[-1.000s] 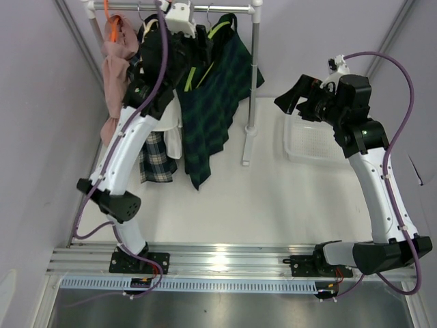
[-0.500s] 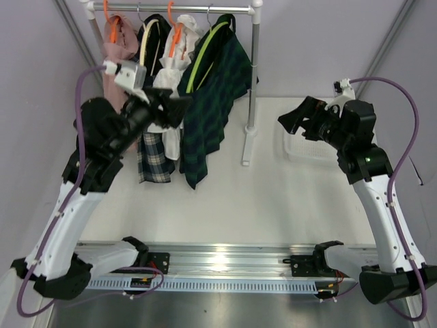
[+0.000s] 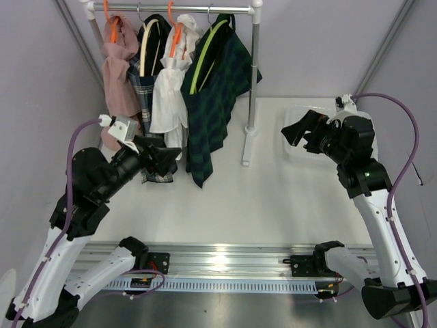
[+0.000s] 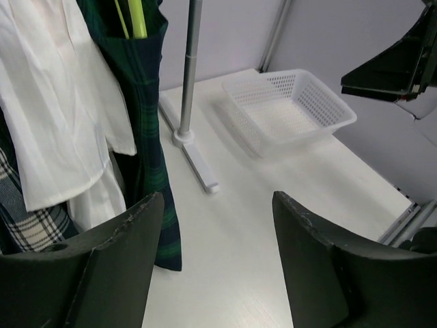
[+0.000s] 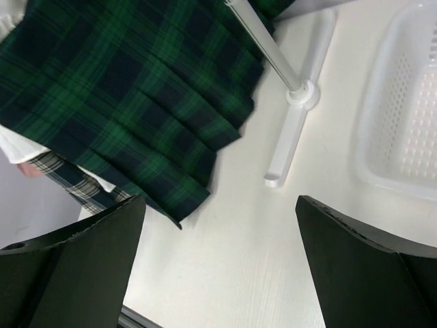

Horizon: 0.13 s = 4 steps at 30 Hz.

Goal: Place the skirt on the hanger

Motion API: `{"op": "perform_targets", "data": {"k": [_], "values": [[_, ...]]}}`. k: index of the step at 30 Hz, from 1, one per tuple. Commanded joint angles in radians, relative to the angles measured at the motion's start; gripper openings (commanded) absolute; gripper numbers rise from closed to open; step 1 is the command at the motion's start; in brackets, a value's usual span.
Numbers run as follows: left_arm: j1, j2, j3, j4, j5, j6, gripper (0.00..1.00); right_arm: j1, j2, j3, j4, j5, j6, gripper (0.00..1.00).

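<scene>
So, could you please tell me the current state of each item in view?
green plaid skirt, hung on the rack by a lime hanger
white garment, hanging
pink garment, hanging
white basket, empty
left gripper, open, empty
right gripper, open, empty

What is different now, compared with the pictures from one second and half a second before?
The left gripper drew back from the rail toward the near left side; it is open and holds nothing. The green plaid skirt hangs free on its lime hanger. The right gripper, open, shifted slightly nearer. The rail, the other clothes and the basket stayed.
</scene>
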Motion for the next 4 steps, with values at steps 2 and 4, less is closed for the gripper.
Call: {"op": "perform_targets", "data": {"k": [2, 4], "values": [[0.003, -0.012, -0.029, -0.039, 0.012, 0.001, 0.70, -0.003, -0.029, -0.004, 0.018, 0.067, -0.019, 0.99], [0.003, -0.010, -0.037, -0.045, 0.015, 0.004, 0.70, -0.003, -0.034, -0.008, 0.026, 0.093, -0.019, 0.99]]}}
